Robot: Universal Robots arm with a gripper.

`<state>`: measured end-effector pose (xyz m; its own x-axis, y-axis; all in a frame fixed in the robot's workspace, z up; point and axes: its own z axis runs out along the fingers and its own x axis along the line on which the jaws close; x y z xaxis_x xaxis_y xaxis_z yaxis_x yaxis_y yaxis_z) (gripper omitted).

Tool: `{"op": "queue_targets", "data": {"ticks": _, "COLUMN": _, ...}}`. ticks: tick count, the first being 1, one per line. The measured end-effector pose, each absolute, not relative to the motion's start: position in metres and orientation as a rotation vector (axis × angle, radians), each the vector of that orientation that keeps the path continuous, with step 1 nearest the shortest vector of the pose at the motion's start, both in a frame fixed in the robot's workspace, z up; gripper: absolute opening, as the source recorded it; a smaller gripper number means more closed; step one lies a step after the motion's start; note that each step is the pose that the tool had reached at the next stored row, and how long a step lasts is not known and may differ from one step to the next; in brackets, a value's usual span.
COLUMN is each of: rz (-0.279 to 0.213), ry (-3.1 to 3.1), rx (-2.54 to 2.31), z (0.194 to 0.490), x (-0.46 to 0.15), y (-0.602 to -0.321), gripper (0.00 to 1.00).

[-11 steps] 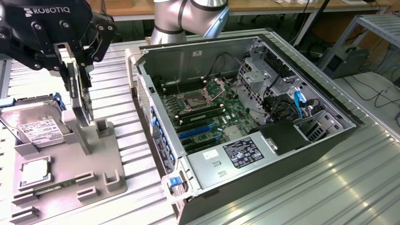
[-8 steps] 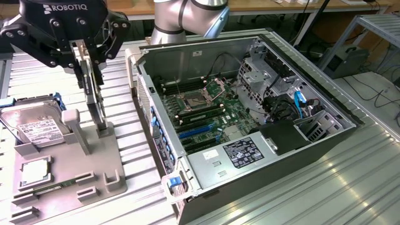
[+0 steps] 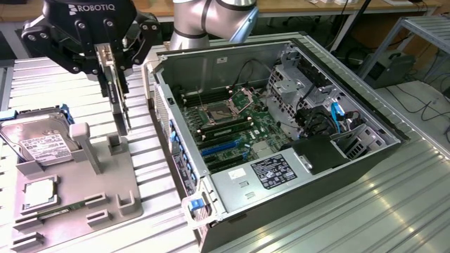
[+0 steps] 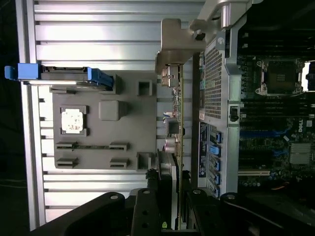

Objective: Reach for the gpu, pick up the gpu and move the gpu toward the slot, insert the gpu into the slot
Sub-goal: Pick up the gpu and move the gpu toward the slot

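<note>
The gpu (image 3: pixel 118 103) is a thin dark card with a silvery bracket (image 4: pixel 177 46) at one end. It hangs upright and edge-on, its lower end well above the table, between the grey fixture (image 3: pixel 105 182) at the exterior view's left and the case. My gripper (image 3: pixel 116 66) is shut on its upper part, one finger on each face. The wrist view looks along the card (image 4: pixel 180 147) between my fingers (image 4: pixel 147 196). The open computer case (image 3: pixel 176 68) stands beside it to the exterior view's right. Blue slots (image 3: pixel 221 148) lie on the motherboard inside.
On the fixture are a silver hard drive (image 3: pixel 39 139) with a white label in a blue frame, a square chip (image 3: pixel 39 192) and a green memory stick (image 3: pixel 52 213). The case wall (image 4: pixel 216 78) is close beside the card. Cables and drive cages (image 3: pixel 330 121) fill the case's far side.
</note>
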<state>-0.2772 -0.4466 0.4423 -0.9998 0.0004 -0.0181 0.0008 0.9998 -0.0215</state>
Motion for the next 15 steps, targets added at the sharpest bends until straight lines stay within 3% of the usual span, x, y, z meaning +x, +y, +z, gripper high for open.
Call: {"op": "queue_targets", "data": {"ticks": 15, "rz": -0.034, "ry": 3.123, "rx": 0.001, "z": 0.442, "x": -0.240, "y": -0.447, "gripper": 0.27}}
